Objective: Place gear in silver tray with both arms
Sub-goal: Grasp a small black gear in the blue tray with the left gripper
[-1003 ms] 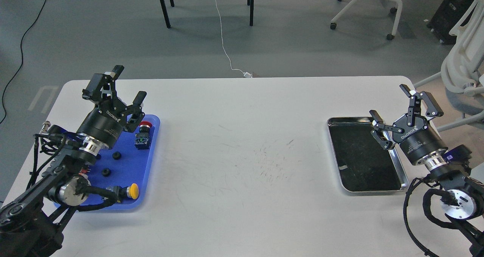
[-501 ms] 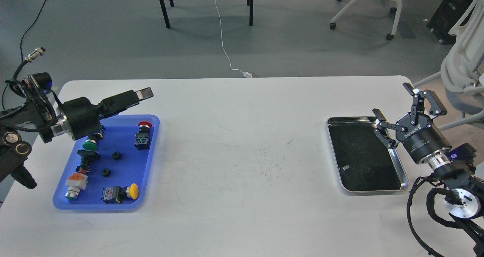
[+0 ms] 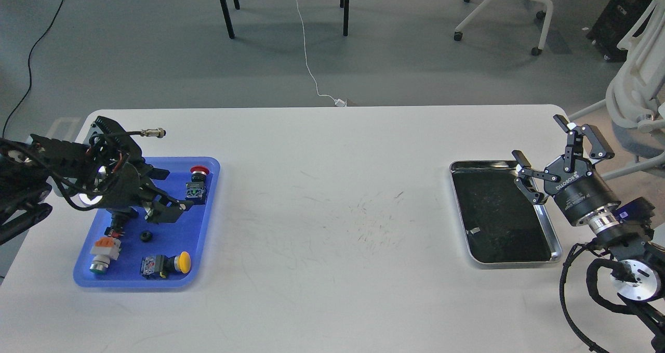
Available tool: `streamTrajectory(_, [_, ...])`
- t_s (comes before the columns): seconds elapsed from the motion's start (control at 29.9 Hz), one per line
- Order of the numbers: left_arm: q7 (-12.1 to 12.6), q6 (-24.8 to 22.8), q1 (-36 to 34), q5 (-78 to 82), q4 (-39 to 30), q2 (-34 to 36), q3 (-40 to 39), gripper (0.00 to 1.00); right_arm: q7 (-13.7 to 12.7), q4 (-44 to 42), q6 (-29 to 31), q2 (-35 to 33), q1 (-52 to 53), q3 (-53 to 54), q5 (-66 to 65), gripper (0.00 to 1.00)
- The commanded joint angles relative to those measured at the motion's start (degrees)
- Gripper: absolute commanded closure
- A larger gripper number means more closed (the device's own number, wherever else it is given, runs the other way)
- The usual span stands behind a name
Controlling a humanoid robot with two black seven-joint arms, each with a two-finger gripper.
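The left hand (image 3: 169, 210) has swung round in the last half second: it was pointing out level above the far edge of the blue tray (image 3: 208, 223), and now it is tipped down into that tray. Its dark fingers sit over the spot where one small black gear lay a moment ago. That gear is no longer visible, so it is probably under or between the fingers. I cannot tell how wide they stand, nor whether they grip anything. A second black gear (image 3: 146, 235) lies just below the left hand on the blue floor. This looks like the start of the pick, with nothing delivered yet.

The right hand (image 3: 552, 155) has barely shifted. It hovers spread wide and empty, over the right rim of the silver tray (image 3: 459, 207), which holds no gear.

The gears are small, matte, round and toothed. The other parts beside the left hand are chunky push-buttons with glossy red (image 3: 199, 172) and yellow (image 3: 182, 262) caps. The blue tray is smooth plastic; the silver tray is polished metal with rounded corners and a dark mirror floor. The table (image 3: 332, 228) is white and scuffed.
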Motion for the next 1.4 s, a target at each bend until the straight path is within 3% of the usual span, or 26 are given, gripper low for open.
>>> streamTrajectory(0.0, [0.0,1.5,0.5,1.4,3.1,-0.9,1.2,0.13,0.0,0.1,0.0,0.0,0.0,0.0,0.0,0.01])
streamTrajectory(0.4, [0.0,2.6,0.6,1.4,6.0,-2.5,3.5,0.24,0.0,0.0,0.0,-0.1,0.2,0.0,0.0,0.01])
streamTrajectory(0.6, [0.0,2.6,1.3,1.4,6.4,-3.1,4.1,0.36,0.0,0.1,0.0,-0.1,0.0,0.0,0.0,0.01])
streamTrajectory(0.97, [0.0,3.0,2.2,1.4,10.2,-4.0,4.1,0.37,0.0,0.1,0.0,-0.1,0.0,0.0,0.0,0.01])
streamTrajectory(1.07, [0.0,3.0,2.3,1.4,10.3,-3.9,4.1,0.47,0.0,0.1,0.0,-0.2,-0.1,0.0,0.0,0.01])
streamTrajectory(1.27, [0.0,3.0,3.3,1.4,10.3,-3.9,4.1,0.83,0.0,0.1,0.0,-0.3,0.0,0.1,0.0,0.01])
streamTrajectory(1.37, [0.0,3.0,3.2,1.4,10.3,-3.8,4.0,0.87,0.0,0.1,0.0,-0.3,0.0,0.1,0.0,0.01])
